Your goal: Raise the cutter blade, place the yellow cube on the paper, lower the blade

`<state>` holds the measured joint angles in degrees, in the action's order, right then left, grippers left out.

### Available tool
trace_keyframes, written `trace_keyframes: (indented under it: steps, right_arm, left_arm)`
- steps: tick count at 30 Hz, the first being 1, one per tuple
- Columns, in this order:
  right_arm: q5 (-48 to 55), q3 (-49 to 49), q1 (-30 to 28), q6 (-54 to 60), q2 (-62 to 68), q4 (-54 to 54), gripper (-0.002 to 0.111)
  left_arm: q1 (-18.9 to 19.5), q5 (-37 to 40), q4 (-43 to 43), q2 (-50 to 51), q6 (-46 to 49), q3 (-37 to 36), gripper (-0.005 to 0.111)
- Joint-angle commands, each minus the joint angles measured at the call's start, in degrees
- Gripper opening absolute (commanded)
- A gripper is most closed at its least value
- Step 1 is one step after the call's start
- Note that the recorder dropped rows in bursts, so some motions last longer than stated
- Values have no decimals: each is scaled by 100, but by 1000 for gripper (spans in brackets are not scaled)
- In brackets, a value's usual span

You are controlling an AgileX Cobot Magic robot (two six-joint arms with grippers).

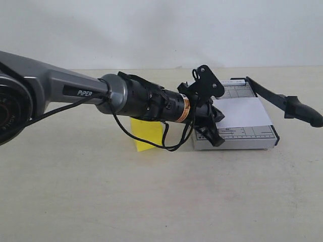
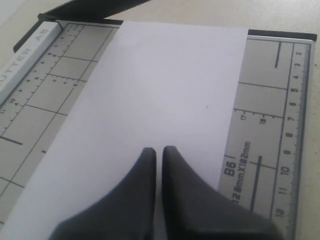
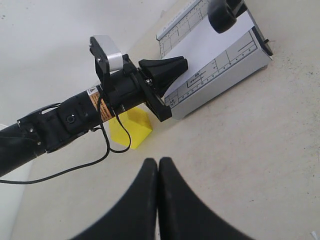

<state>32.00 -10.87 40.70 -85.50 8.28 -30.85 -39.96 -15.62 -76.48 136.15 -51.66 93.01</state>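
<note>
Beige tabletop [image 1: 151,201] fills most of my feed, and the left arm [image 1: 75,93] stretches across it toward the grey trimmer [image 1: 252,138]. The paper [image 1: 242,113] lies flat on the trimmer's gridded base. The cutter blade [image 1: 275,98] looks lifted off it, with its handle out past the right edge. The yellow cube [image 1: 146,133] sits on the tabletop just left of the trimmer, half hidden behind the arm and not on the paper. The left claw [image 2: 159,150] is pinched together on the paper's edge. The right claw [image 3: 158,162] is closed and empty, above bare tabletop.
</note>
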Motion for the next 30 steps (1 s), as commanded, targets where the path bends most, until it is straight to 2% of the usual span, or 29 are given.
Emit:
trace_keyframes:
  steps: [1, 9, 19, 30]
  right_arm:
    - [-10, 14, -16, 81, -23, -43, 0]
    - [-10, 14, -16, 81, -23, -43, 0]
    - [-10, 14, -16, 96, -23, -43, 0]
    - [-10, 14, -16, 108, -23, -43, 0]
  left_arm:
    - [36, 27, 71, 74, 40, 36, 5]
    - [36, -100, 141, 180, 121, 45, 5]
    - [-57, -451, 524, 486, 121, 671, 5]
    - [-136, -736, 473, 617, 121, 696, 5]
